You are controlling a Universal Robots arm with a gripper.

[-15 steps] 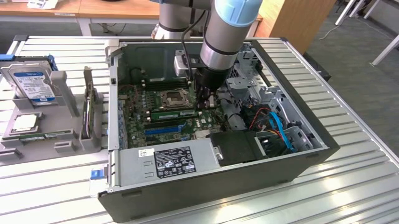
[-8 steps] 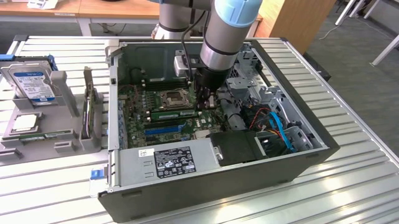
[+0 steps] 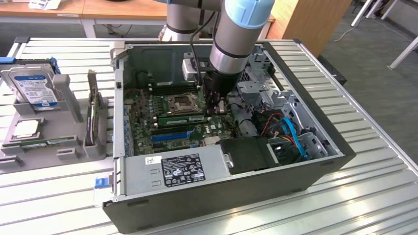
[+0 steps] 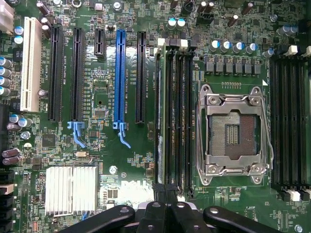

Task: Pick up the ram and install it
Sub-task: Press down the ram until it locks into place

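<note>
Open computer case (image 3: 313,169) on slatted table (image 3: 365,205), hard drive (image 3: 31,87) in grey holder (image 3: 65,142), empty CPU socket (image 4: 234,132), blue slot (image 4: 119,75)

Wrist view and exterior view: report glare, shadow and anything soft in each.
Wrist view: even light, a bright sheen on the silver strip between the slots, the heatsink slightly washed out, the CPU socket crisp. Exterior view: window glare streaks the slatted table at the lower right, the arm shades the case interior, the background is soft.

Scene evenly and brightly lit, glare thrown off ribbed table (image 3: 365,196), case interior (image 3: 140,78) shadowed, motherboard (image 4: 102,160) rendered sharp.
</note>
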